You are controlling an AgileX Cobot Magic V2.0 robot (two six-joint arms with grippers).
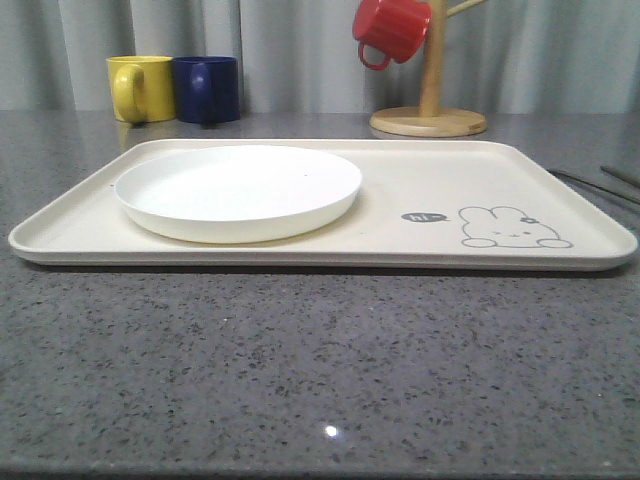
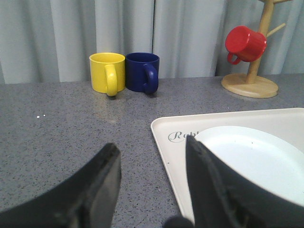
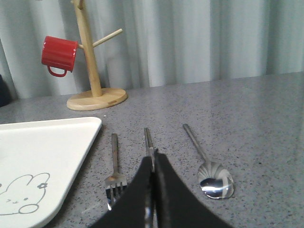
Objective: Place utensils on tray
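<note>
Utensils were all still on the bench, just off the tray's (image 3: 42,156) right edge, none on it yet. Fork (image 3: 114,171), knife (image 3: 148,140) and spoon (image 3: 209,166) lay side by side, long axes roughly parallel to that edge, handles pointing away toward the curtain w/ the fork nearest the tray.

Right gripper (image 3: 153,164) was def the closer arm: fingers pressed together on nothing, above the bench, in line w/ the knife's long axis. Fork sat just to one side of the fingers, spoon on the other.

Left gripper (image 2: 152,156) was part open, holding nothing, at the tray's left edge by the white plate (image 2: 251,156). Well apart from the cutlery, so imo not its job.
</note>
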